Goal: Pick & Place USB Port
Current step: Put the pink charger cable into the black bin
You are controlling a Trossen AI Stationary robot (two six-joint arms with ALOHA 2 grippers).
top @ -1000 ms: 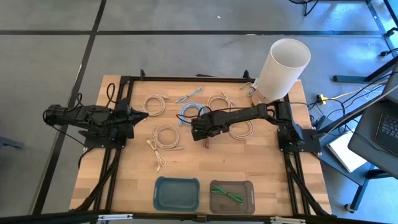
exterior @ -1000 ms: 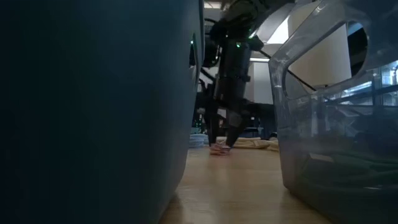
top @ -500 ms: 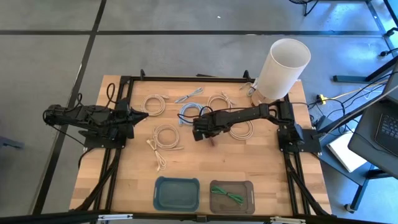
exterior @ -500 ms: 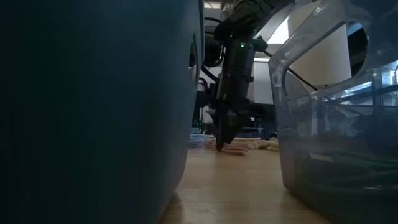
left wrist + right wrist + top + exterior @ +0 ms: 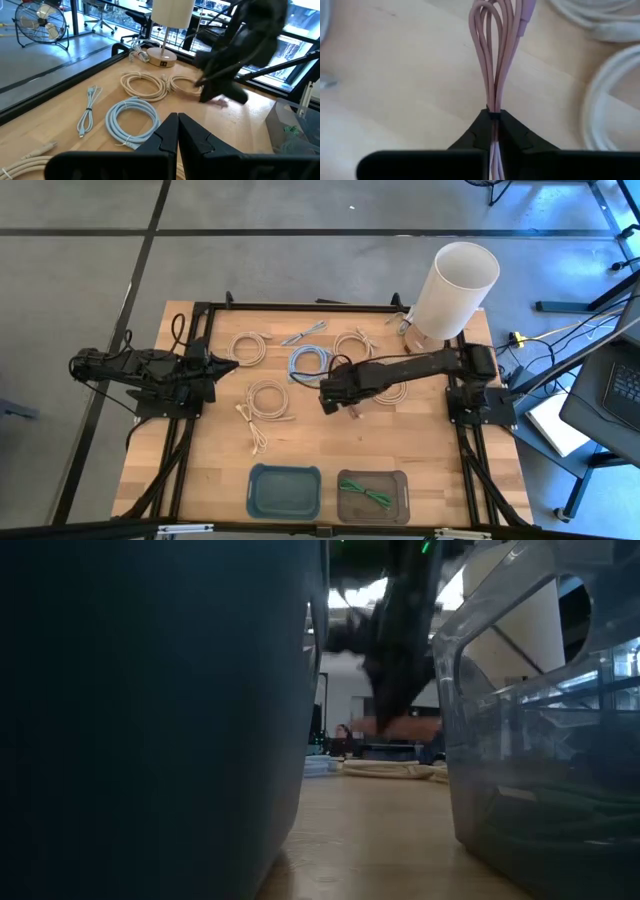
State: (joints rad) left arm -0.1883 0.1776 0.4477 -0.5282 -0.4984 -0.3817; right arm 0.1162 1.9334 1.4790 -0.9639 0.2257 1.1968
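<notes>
R gripper [image 5: 338,402]: a sec ago jaws apart, tips down at table over the pink cable [image 5: 352,409]. Half a sec ago closing on it at table level. Now pinched tight on the bundled pink loops [image 5: 495,60], wrist view shows strands clamped between fingertips [image 5: 481,131].

R arm: shifted right + slightly nearer vs earlier, away from blue cable coil [image 5: 310,361]. Elbow straighter, reach shorter.

Low view: gripper was down at tabletop w/ cable lying flat; now raised, pink cable [image 5: 405,726] off the wood, hanging under the fingers.
</notes>
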